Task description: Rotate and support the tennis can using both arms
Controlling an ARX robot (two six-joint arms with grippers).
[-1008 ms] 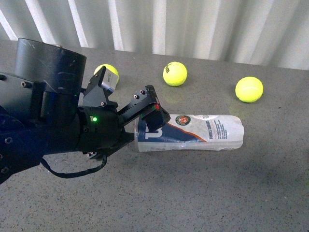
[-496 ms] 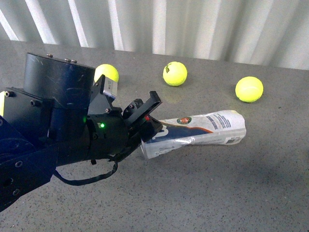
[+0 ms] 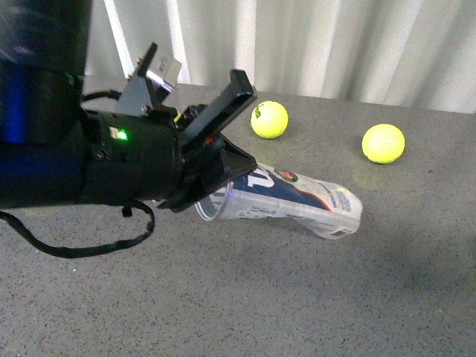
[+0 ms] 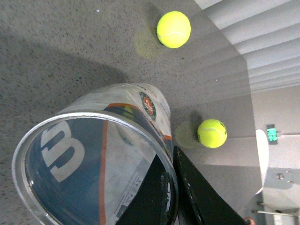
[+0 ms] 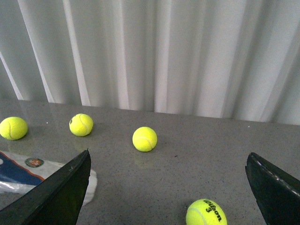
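Since the left gripper point(image 4: 172, 161) is clamped on the wall of the tennis can point(image 3: 297, 201) at its open rim, one finger on each side of the wall, that end hangs raised at centre-left of the front view, nearest the camera. From there the can's long axis slopes down toward the right of centre, where its closed end rests on the grey table point(image 3: 312, 305). The right gripper point(image 5: 168, 159), absent from the front view, is spread wide and empty. Its camera catches that low end at the lower left of its frame, so that is probably where the free arm should give support. Yellow balls point(image 3: 268, 119) lie beyond, before the white curtain point(image 3: 335, 44).
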